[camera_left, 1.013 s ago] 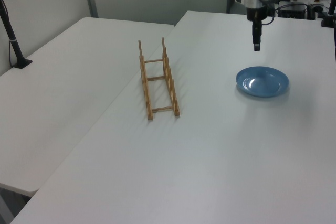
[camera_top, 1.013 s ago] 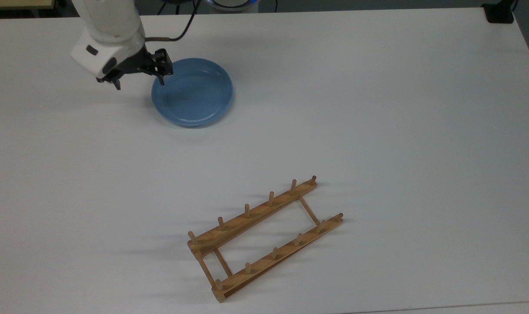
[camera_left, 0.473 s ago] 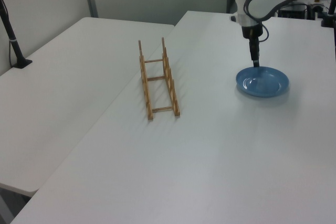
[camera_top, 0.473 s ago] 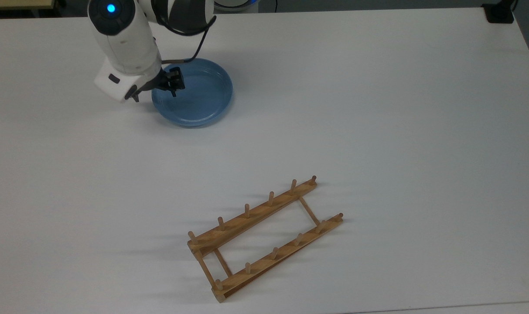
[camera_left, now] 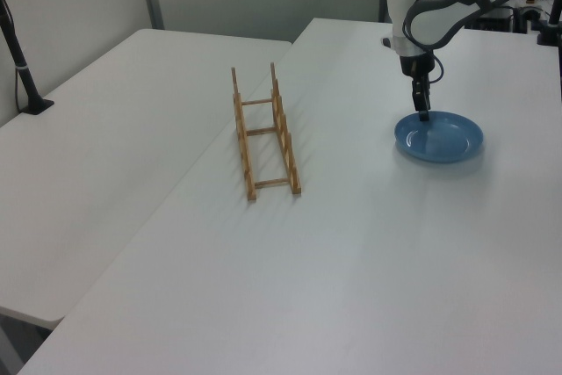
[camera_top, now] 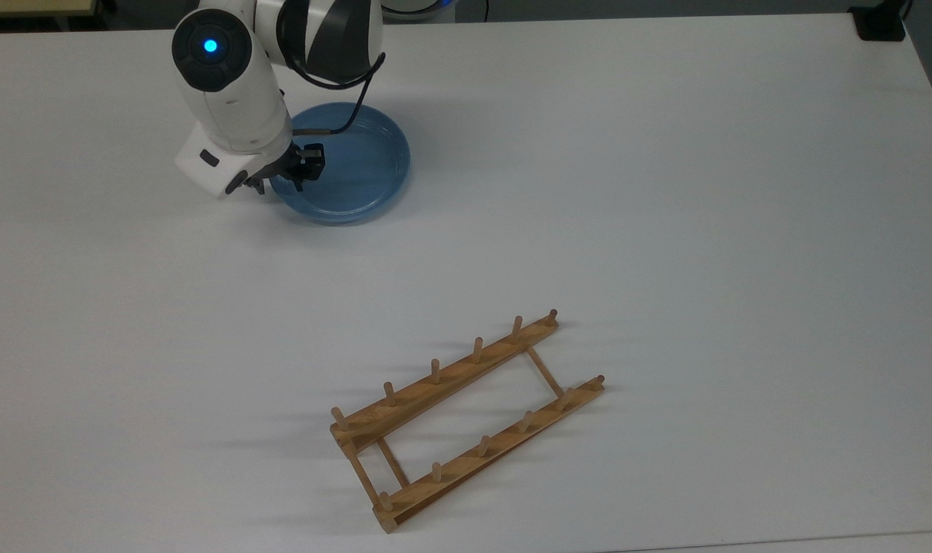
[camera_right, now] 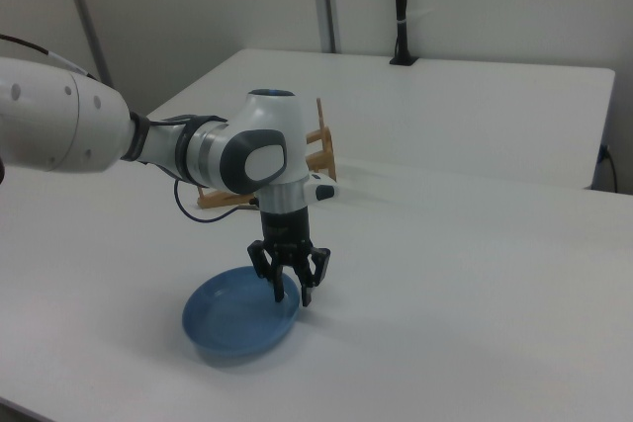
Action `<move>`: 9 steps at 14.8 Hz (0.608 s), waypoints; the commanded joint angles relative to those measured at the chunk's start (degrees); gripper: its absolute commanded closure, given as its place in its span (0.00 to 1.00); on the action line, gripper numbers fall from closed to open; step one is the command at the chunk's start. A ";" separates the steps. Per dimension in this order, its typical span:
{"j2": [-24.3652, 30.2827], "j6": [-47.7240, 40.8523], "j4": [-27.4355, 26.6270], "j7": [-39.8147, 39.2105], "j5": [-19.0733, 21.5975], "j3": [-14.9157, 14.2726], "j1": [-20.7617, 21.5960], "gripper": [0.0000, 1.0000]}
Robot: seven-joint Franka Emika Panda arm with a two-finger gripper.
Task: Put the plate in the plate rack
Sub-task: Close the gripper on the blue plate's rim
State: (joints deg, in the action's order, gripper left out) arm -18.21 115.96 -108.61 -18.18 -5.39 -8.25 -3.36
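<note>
Gripper (camera_right: 292, 293) is down at the plate (camera_right: 237, 321) w/ fingers spread, one inside the rim and one outside, not pinching it yet afaict. Plate sits flat on the white table (camera_top: 665, 192), well apart from the plate rack (camera_top: 466, 418), which is empty.

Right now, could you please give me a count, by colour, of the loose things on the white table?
Light blue: 1, the round, shallow, glossy plate
Light brown: 1, the wooden plate rack with upright pegs
Total: 2
</note>
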 commanded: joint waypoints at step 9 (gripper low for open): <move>-0.69 6.91 -2.40 3.51 -2.61 -0.09 1.69 0.91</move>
State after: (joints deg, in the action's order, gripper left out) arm -19.24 120.23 -109.12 -16.43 -6.72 -8.16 -2.37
